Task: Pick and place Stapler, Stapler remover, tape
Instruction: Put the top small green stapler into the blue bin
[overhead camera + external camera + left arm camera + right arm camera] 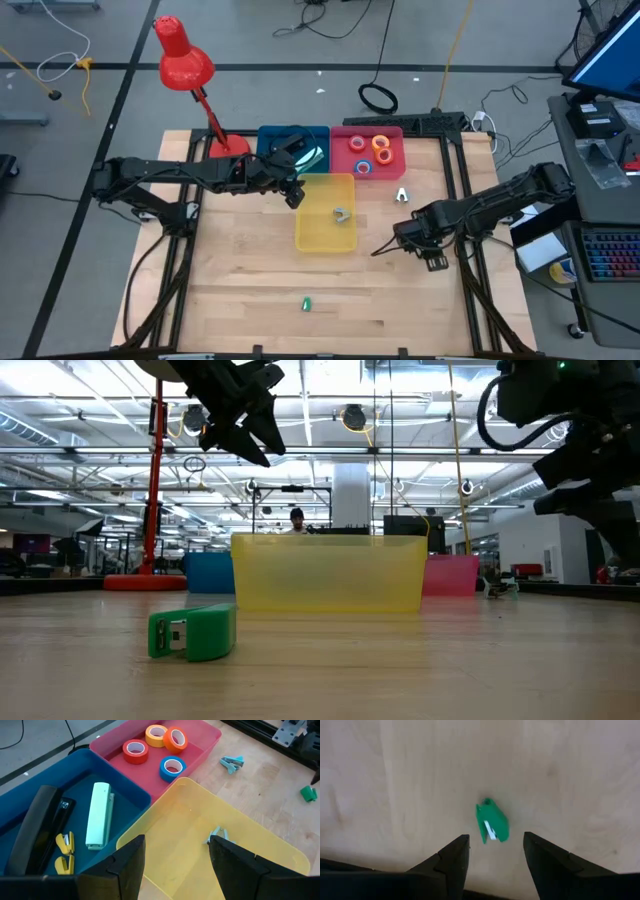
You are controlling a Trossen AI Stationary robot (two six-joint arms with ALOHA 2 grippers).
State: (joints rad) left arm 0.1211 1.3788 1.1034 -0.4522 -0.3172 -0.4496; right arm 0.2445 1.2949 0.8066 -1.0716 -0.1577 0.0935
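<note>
Green and small, a little stapler lies on its side on the bare wood table, near the front edge and all alone. Behind it sits a yellow bin with a small staple remover inside. Another staple remover lies on the wood just beside that bin, on the right. Past the yellow bin are two more bins, side by side and touching. In the pink bin are four tape rolls: one red, one yellow, one orange and one blue. In the blue bin lie a pale green stapler, a long black stapler and two small yellow pieces. The left gripper hangs over the spot where the blue and yellow bins meet, with its fingers spread apart and nothing between them. The right gripper hangs over a small green staple remover on the wood to the right of the yellow bin. It is well apart from the little green stapler, its fingers are spread, and it holds nothing. A red lamp stands at the back left corner of the table.
</note>
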